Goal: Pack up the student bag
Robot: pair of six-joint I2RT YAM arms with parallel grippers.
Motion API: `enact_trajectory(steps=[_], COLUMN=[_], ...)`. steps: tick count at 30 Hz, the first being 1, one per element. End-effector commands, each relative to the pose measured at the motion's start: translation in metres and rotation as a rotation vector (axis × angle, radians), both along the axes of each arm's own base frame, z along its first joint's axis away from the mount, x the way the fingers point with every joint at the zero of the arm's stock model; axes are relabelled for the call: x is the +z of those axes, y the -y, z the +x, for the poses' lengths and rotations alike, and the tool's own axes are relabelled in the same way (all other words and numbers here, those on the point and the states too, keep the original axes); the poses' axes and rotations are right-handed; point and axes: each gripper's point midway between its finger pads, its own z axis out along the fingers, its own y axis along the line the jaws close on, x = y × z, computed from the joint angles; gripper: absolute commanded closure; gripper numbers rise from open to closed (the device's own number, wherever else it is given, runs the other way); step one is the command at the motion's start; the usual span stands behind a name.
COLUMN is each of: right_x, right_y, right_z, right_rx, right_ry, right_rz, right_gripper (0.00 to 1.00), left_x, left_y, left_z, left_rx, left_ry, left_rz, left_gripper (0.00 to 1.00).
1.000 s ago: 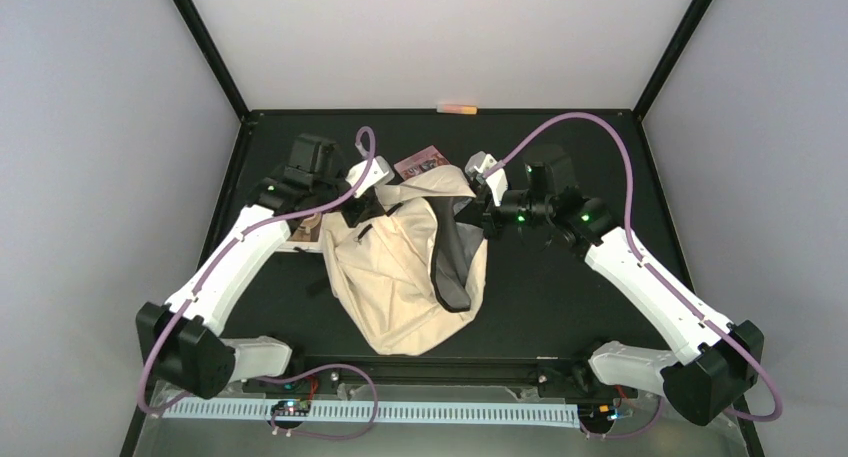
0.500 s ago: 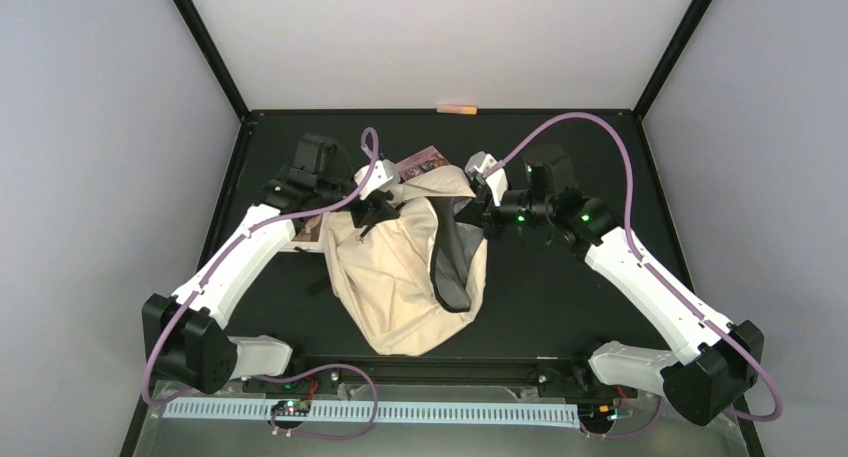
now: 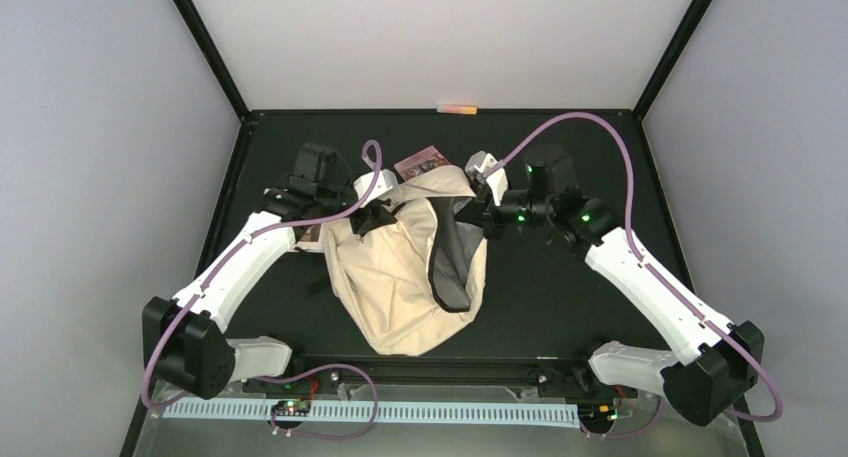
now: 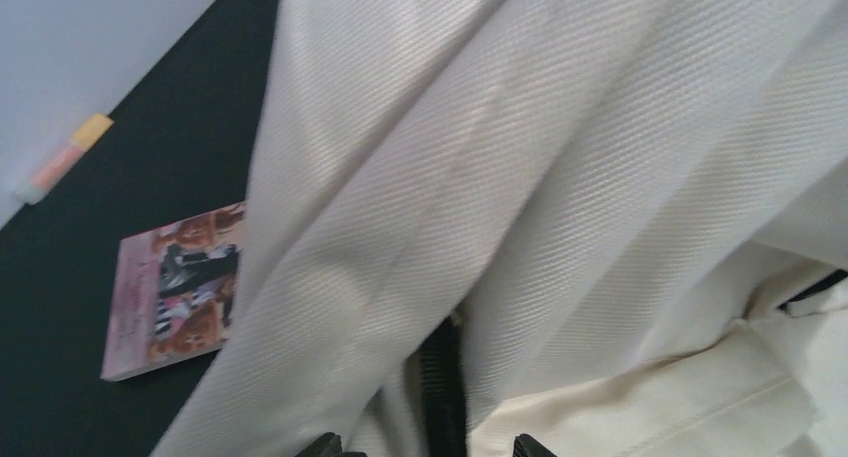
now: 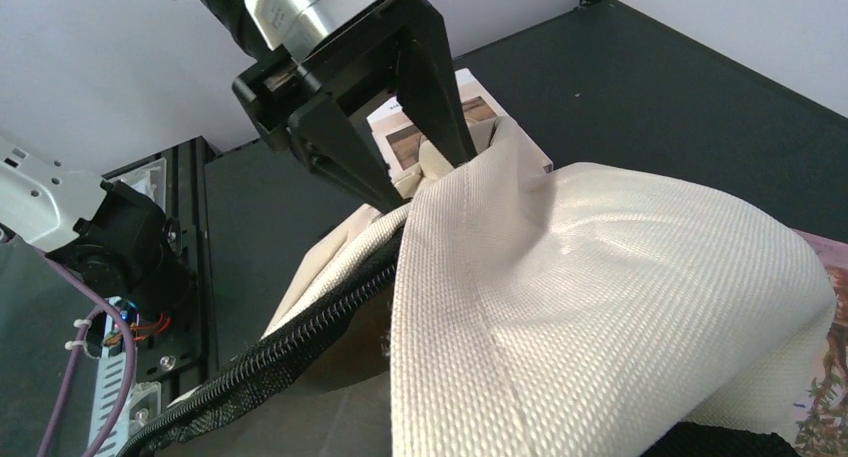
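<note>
Student bag (image 3: 400, 277) is seen at frame centre.
Left gripper (image 5: 432, 177) jaws are spread around its upper-left edge; right gripper (image 3: 482, 205) jaws are pressed together on its upper-right rim.

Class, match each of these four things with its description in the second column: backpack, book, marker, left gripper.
Things:
1. backpack
2. book
3. marker
4. left gripper

Descriptions:
A. jaws open at the fabric's edge
B. cream, in the middle
C. lying at the far edge of the table
D. pink cover, flat beside the backpack

Pairs: 1-B, 2-D, 3-C, 4-A
</note>
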Motion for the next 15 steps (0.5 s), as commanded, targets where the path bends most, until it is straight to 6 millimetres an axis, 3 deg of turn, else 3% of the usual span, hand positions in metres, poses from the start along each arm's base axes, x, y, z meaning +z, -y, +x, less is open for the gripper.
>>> enact_trajectory(steps=[1, 9, 12, 15], right_x=[0.04, 0.036, 0.035, 0.035], right_y=[0.0, 0.002, 0.002, 0.002], right_z=[-0.002, -0.004, -0.005, -0.005], right_rx=[0.012, 0.012, 0.014, 0.013], right_ry=[0.113, 0.113, 0.112, 0.116], right_rz=[0.081, 0.077, 0.078, 0.079], right_gripper=[0.99, 0.99, 0.99, 0.99], left_x=[0.006, 0.012, 0.014, 0.011], left_y=[-0.007, -0.003, 0.001, 0.005], left_z=[0.018, 0.0, 0.0, -0.003], left_rx=[0.039, -0.098, -0.111, -0.142], left_ry=[0.111, 0.172, 0.167, 0.157], left_rz=[0.008, -0.092, -0.125, -0.151], left_gripper=[0.55, 0.45, 0.46, 0.54])
